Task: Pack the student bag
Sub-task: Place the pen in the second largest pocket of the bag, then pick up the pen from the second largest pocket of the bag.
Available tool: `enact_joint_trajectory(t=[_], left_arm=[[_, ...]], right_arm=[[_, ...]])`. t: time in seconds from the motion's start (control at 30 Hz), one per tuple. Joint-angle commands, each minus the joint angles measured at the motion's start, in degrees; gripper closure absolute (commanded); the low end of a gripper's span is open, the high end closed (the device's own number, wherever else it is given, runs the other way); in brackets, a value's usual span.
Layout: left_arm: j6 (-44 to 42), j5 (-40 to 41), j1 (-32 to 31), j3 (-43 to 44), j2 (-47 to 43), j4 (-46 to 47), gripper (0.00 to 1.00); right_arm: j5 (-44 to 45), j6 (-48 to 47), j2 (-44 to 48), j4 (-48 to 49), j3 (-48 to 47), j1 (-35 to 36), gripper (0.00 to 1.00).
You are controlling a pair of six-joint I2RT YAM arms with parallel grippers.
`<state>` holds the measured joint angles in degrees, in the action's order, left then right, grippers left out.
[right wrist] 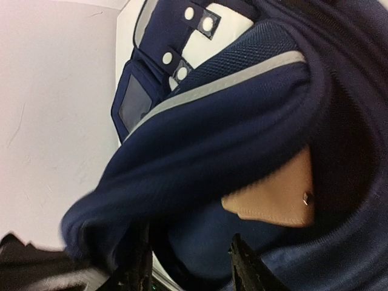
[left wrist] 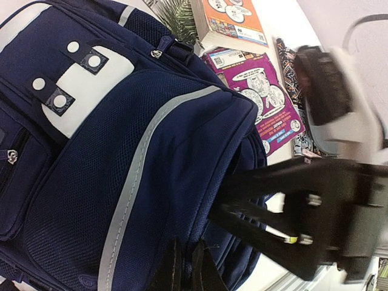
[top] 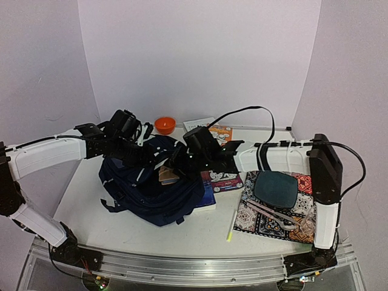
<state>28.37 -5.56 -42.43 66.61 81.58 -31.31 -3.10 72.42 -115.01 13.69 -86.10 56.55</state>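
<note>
I see the large navy-blue fabric student bag (top: 151, 194), pale trim stripes across it, lying left of centre on the white table (top: 85, 206), its mouth held up between both arms. My left gripper (left wrist: 187, 270) is clenched on fabric at the bag's rim. My right gripper (right wrist: 193, 267) sits at the opening, jaws parted and gripping nothing, just beside a tan leather-like item (right wrist: 273, 194). A purple comic book (top: 222, 180) lies just right of the bag.

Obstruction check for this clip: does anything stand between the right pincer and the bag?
Nothing visible does. The right pincer is open right at the mouth of the bag. Only a flat tan piece shows ahead of it, in that opening.
</note>
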Motion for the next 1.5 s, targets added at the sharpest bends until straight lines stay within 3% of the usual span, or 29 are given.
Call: enact_joint_trajectory(t=[0.0, 0.23, 0.5, 0.83, 1.47], left_arm=[[-0.7, 1.2, 0.1, 0.3, -3.4, 6.5, 1.0], [-1.5, 1.8, 0.3, -0.6, -3.5, 6.5, 1.0], [-2.9, 2.3, 0.5, -1.3, -3.1, 6.5, 1.0], [-3.4, 2.1, 0.6, -2.0, -3.1, 6.5, 1.0], [-3.6, 1.3, 0.8, -3.1, -4.1, 6.5, 1.0]], right_arm=[[1.5, -10.1, 8.9, -10.5, 2.6, 0.3, 0.53], [8.0, -17.2, 16.0, -31.5, 6.5, 0.3, 0.5], [7.2, -14.2, 20.5, -41.0, 15.8, 1.3, 0.5], [4.6, -8.3, 24.1, -41.5, 27.7, 1.9, 0.54], [0.9, -5.7, 15.8, -33.5, 31.6, 5.1, 0.65]])
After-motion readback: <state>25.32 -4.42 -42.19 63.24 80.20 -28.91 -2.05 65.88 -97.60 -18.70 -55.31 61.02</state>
